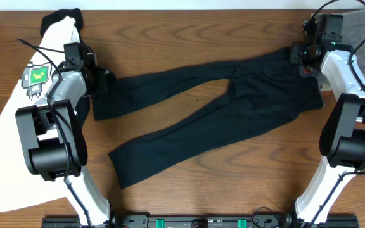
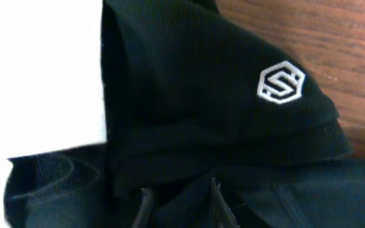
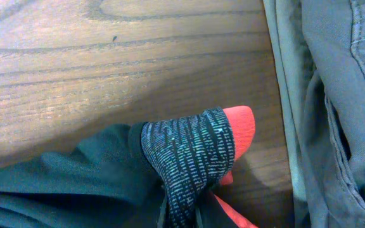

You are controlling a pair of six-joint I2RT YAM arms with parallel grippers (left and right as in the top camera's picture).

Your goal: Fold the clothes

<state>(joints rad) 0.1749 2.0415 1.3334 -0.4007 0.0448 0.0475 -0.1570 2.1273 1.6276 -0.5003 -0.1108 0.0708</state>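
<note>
Wooden table: brown, with pronounced grain. White T-shirt: spread flat along the left side, with a green print towards its far end. Small black cloth: lying against the shirt's far end. Grey-olive trousers: at the far right corner, stitched seams visible, partly cut off by the frame.

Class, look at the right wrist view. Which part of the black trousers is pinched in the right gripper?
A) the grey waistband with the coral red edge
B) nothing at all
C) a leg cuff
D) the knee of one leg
A: in the right wrist view the right gripper pinches the grey waistband with its coral red edge, at the waist end of the black trousers.
</note>
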